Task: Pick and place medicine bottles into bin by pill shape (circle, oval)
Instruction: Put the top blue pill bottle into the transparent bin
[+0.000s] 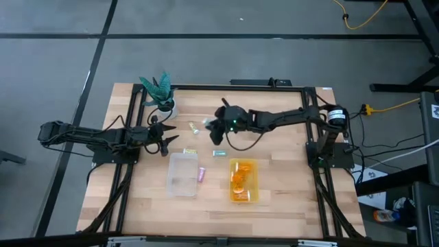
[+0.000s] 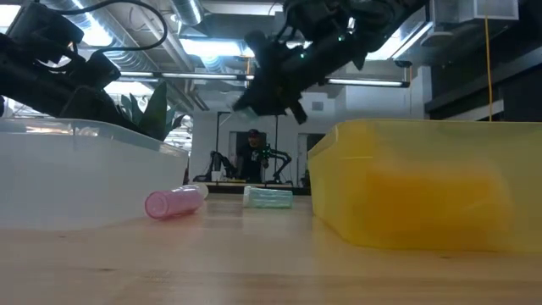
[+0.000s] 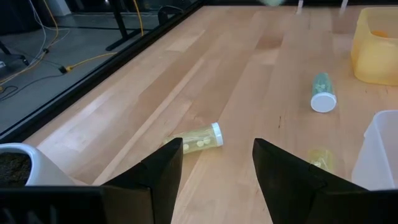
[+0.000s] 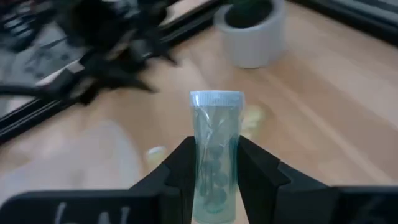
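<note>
My right gripper (image 1: 214,127) is above the table's far middle and is shut on a pale teal bottle (image 4: 214,163); it also shows high up in the low view (image 2: 269,89). My left gripper (image 1: 165,142) is open and empty near the plant pot, with a yellow-green bottle (image 3: 200,138) lying on its side just beyond its fingertips. A teal bottle (image 1: 219,153) and a pink bottle (image 1: 202,173) lie on their sides on the table between the clear bin (image 1: 182,174) and the yellow bin (image 1: 243,181). Another yellowish bottle (image 3: 320,158) lies by the clear bin's wall. My right gripper pinches the pale teal bottle's body (image 4: 214,180) between its two fingers, below the pale cap (image 4: 216,98). The fingers lie along the bottle, and its cap end sticks out past the fingertips. The bottle is lifted clear of the table.
A potted green plant (image 1: 160,95) in a white pot stands at the far left, next to my left gripper. The yellow bin holds orange things. The near half of the wooden table in front of the bins is bare.
</note>
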`<state>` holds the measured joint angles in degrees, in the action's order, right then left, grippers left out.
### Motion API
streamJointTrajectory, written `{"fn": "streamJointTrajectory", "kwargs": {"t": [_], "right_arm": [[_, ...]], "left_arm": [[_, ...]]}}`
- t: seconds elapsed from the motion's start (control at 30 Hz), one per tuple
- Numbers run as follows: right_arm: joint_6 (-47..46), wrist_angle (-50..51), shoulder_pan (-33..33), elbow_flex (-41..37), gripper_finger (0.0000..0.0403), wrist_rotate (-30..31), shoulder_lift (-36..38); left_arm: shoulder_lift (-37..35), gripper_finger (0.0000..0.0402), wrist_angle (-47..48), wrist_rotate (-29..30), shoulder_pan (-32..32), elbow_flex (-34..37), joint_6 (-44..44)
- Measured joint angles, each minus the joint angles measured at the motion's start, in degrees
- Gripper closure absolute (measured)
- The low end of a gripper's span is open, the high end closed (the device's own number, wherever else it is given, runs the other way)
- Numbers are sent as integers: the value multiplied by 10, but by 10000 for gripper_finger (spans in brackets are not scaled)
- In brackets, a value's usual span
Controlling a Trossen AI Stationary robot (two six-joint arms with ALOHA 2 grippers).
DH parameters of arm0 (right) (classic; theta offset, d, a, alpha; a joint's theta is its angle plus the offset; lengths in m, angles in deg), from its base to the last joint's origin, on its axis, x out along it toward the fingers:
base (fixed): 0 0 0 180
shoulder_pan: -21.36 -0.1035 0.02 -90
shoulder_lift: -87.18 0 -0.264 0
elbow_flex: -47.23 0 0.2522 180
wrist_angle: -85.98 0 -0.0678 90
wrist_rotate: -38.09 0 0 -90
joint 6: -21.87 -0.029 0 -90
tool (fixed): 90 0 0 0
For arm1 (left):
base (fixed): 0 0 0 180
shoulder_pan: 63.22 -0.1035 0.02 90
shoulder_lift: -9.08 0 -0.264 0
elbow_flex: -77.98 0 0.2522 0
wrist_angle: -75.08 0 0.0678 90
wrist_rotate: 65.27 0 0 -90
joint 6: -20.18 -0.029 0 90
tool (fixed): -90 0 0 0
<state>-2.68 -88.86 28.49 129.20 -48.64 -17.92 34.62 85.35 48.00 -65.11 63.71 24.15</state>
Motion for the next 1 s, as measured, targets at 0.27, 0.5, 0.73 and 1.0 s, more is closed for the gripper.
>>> {"fn": "streamJointTrajectory", "kwargs": {"t": [0.27,0.5,0.73,1.0], "right_arm": [[11,-15,-46,0,305,-49,0],[12,-20,-79,0,305,-49,0],[26,-19,-110,0,305,-63,0],[67,-24,-135,0,305,-139,-7]], "left_arm": [[0,211,0,0,0,0,0],[0,211,0,0,0,0,0],[0,211,0,0,0,0,0],[0,211,0,0,0,0,0]]}}
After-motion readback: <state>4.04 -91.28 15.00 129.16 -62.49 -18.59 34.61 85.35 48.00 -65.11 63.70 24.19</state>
